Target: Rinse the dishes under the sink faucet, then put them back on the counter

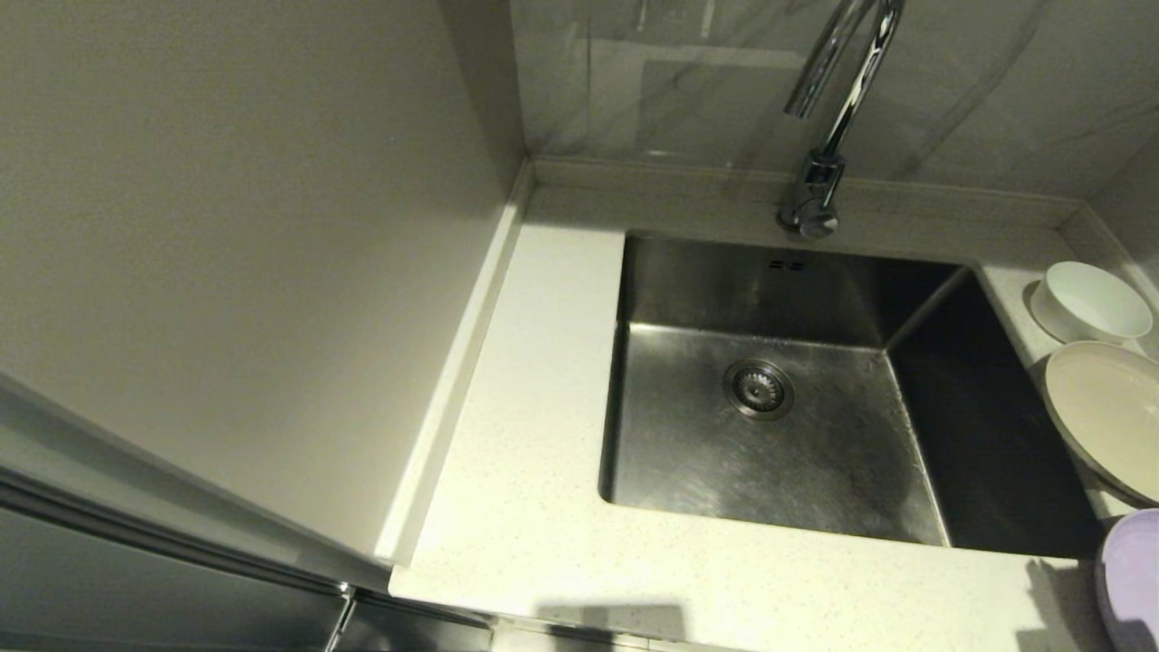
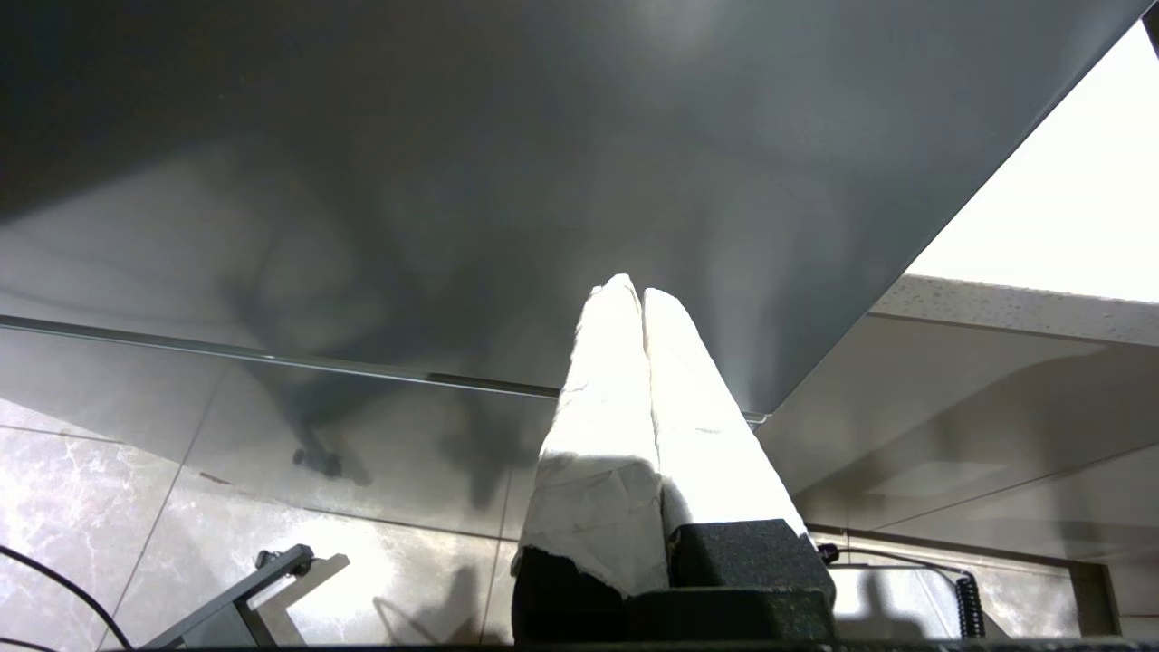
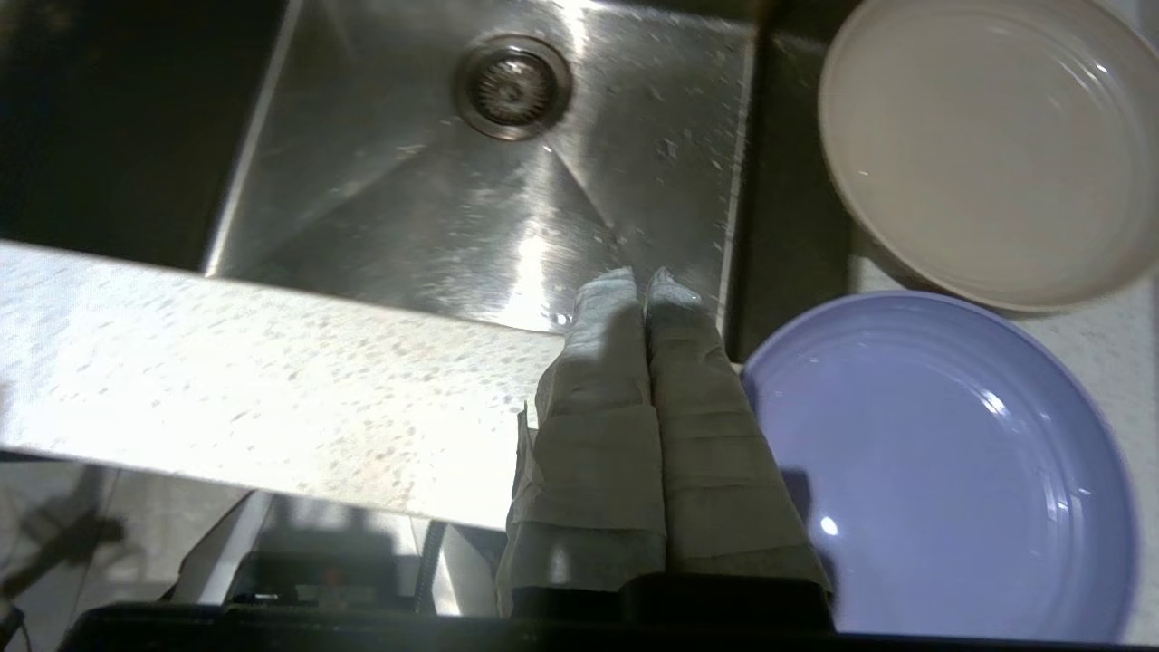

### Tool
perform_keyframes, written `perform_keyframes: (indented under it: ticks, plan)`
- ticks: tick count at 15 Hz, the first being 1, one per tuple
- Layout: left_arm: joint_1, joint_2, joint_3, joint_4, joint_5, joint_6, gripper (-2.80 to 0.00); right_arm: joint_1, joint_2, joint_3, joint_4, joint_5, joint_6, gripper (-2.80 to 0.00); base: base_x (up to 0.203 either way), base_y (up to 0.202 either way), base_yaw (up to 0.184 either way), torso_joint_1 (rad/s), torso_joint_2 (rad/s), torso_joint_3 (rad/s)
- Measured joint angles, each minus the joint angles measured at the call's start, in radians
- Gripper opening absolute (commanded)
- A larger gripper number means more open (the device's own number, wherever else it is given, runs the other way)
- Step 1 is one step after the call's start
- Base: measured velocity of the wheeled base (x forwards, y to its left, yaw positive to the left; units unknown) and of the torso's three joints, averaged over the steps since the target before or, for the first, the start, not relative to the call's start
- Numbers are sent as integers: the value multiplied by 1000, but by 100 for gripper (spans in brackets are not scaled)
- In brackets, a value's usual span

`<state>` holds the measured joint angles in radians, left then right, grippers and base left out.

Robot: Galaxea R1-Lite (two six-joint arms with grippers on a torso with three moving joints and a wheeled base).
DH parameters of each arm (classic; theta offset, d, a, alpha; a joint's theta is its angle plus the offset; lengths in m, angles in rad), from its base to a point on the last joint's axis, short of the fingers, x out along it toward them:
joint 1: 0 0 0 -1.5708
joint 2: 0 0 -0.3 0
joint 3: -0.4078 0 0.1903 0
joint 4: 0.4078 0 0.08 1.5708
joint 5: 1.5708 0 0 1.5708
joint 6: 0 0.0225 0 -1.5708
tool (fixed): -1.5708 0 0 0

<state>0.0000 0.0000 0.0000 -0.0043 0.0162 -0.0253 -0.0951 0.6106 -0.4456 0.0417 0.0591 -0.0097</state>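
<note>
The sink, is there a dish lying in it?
No, the sink holds only its drain strainer; the dishes sit on the counter.

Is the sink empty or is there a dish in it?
Empty. The sink shows only its bare drain; bowl and both plates sit on the counter.

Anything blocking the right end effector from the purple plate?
Nothing visible. In the right wrist view the right end effector, shut and empty, is over the counter edge beside the purple plate. Only open space lies between them; the cream plate sits beyond.
</note>
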Motion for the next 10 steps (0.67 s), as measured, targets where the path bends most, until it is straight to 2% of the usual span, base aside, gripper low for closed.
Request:
perform_keyframes:
  ticks: [5,10]
  plan:
    - [0,0,0,0,0,0,-280,66,-213,245,-232,1,-2,-280,0,0,0,0,0,0]
    - [0,0,0,0,0,0,-280,94,-382,394,-395,1,5,-280,0,0,0,0,0,0]
